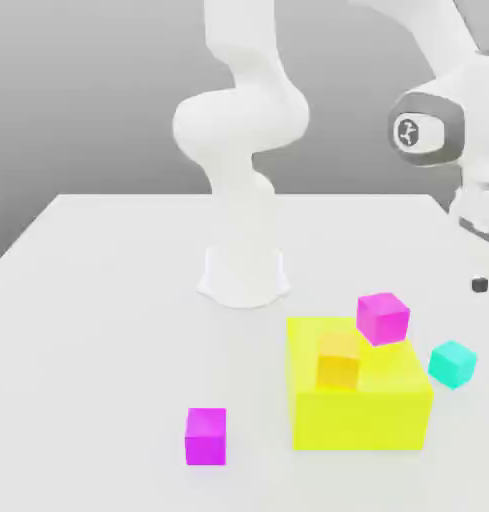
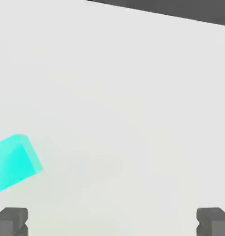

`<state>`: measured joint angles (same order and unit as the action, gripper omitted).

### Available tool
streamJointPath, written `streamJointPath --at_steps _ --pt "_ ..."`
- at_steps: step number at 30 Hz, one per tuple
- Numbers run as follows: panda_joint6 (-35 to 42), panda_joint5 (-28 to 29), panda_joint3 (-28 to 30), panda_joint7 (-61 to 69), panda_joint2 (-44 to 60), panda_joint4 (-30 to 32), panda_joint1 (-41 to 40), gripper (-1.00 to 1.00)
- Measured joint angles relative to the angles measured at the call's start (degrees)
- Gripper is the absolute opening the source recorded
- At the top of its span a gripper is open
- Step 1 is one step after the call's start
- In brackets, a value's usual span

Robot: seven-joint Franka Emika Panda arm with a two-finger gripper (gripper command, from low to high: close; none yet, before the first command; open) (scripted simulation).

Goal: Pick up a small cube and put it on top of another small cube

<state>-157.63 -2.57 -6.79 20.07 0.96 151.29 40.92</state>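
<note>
Cyan cube (image 1: 453, 363): on the table (image 1: 108, 330), near the big yellow block (image 1: 360, 398), toward the exterior view's right; sits turned, no long axis.
Other cubes: magenta cube (image 1: 383, 318) on the block's far corner, orange cube (image 1: 339, 360) on the block's top, second magenta cube (image 1: 206, 436) on the table.
Gripper (image 2: 112, 221): jaws spread wide, holding nothing.
Hand view: cyan cube cut off by the frame edge.
Exterior view: arm's wrist cut off.
</note>
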Motion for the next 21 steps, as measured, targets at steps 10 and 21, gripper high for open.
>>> streamJointPath --at_steps 10,21 --pt "-13.48 9.48 3.66 1.75 18.75 0.18 5.87 -1.0" --pt "-7.68 7.25 1.9 3.52 11.62 1.6 4.65 -1.0"
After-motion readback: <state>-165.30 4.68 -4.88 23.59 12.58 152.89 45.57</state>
